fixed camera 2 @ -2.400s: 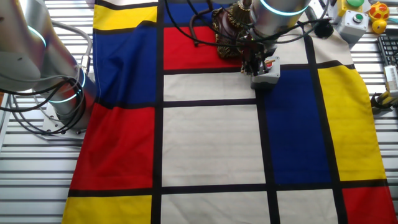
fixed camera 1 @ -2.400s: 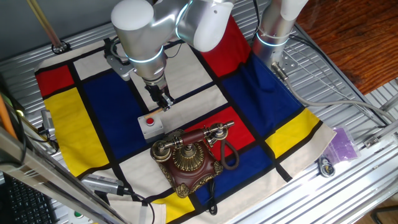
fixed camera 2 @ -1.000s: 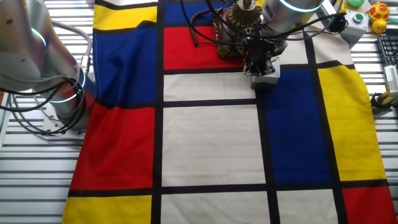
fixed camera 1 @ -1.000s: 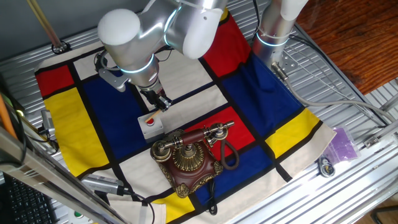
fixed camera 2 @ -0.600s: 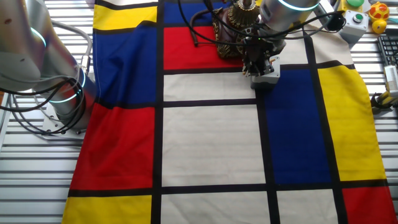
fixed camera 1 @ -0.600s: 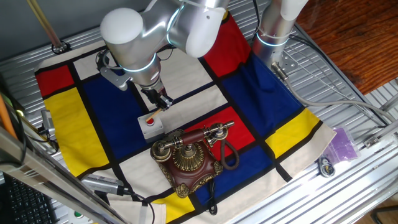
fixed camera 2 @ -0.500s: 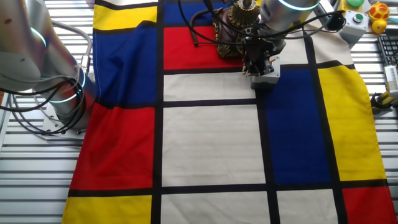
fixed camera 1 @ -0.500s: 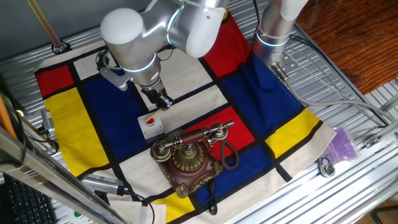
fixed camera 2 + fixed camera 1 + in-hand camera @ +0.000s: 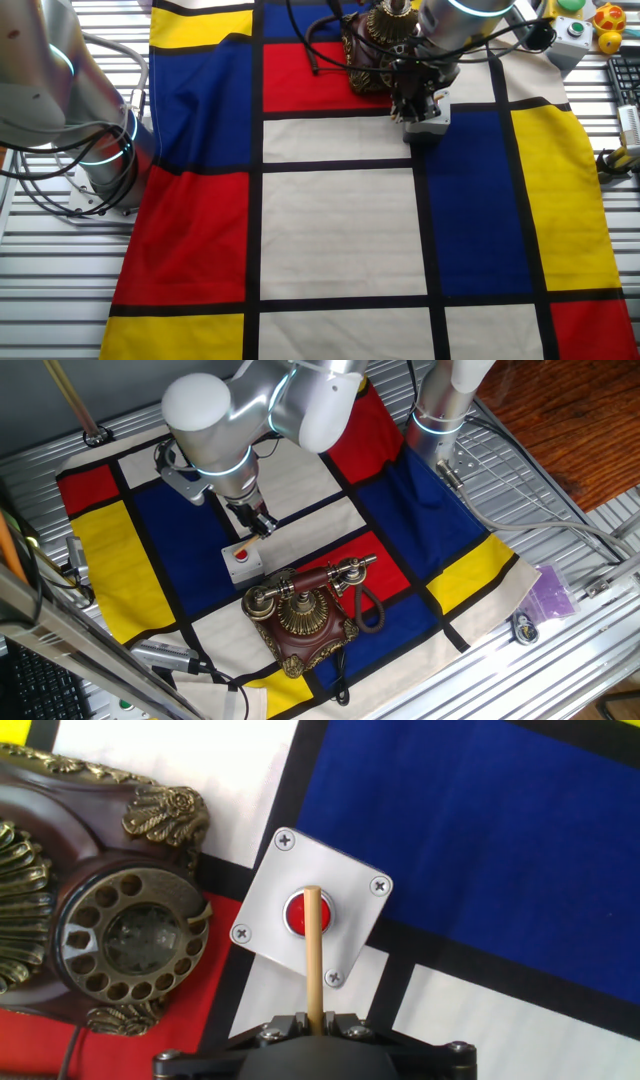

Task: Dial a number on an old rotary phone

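Pointing down, the gripper [image 9: 312, 1020] clamps a thin stick [image 9: 314, 955] above the red button [image 9: 305, 913], beside the phone [image 9: 90, 910].

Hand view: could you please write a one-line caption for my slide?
A thin stick held in the jaws points at the red button of a grey box, beside the rotary phone.

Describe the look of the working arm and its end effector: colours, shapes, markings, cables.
The arm has bulky rounded silver-white segments, with glowing cyan rings at the joints. Its small black end effector hangs from a grey metal wrist block. Black cables trail near the wrist.
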